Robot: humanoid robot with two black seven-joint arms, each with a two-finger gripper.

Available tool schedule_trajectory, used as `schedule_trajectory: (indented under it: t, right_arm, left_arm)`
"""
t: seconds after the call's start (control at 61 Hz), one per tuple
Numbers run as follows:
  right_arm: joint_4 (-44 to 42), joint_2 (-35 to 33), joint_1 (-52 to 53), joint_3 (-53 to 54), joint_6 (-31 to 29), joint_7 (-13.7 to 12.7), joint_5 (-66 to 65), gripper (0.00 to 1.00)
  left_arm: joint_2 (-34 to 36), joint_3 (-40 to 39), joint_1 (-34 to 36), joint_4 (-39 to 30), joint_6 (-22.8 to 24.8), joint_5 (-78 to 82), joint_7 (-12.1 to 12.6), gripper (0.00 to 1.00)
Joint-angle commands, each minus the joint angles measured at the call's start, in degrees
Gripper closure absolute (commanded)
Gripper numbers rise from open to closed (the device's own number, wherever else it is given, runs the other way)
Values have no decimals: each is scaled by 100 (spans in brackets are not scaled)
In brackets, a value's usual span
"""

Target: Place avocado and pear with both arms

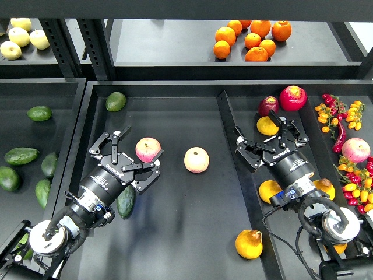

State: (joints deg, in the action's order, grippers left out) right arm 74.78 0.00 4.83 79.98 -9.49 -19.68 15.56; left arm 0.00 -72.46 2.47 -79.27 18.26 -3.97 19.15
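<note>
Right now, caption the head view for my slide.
Both open end effectors, left and right, hover over the tray; avocado and pear ungrasped.

Avocado point(126, 200): dark green, glossy, elongated oval, lying on its side on the black tray floor at lower left of the middle compartment, long axis running near-vertical in the head view, upper end partly hidden. Pear point(249, 244): squat, yellow-orange with a reddish-brown blush patch on its left flank, short stem end pointing up and right, resting on the same tray floor near the front, close to the divider wall on the right. Well apart from each other, neither one lifted.
</note>
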Motion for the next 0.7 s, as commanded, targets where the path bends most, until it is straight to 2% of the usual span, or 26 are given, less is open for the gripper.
schedule_trajectory:
  t: [0.0, 0.18, 0.557, 0.688]
  right_arm:
    - [1, 0, 0, 0, 0, -1, 0, 0]
    - [1, 0, -9, -9, 0, -1, 0, 0]
    - [1, 0, -61, -18, 0, -1, 0, 0]
    - [1, 0, -79, -53, 0, -9, 0, 0]
  left_arm:
    - [0, 4, -1, -1, 19, -16, 79, 0]
    - [0, 30, -1, -1, 300, -7, 53, 1]
    - [0, -49, 69, 35, 318, 11, 71, 1]
    - [0, -14, 52, 35, 634, -25, 97, 1]
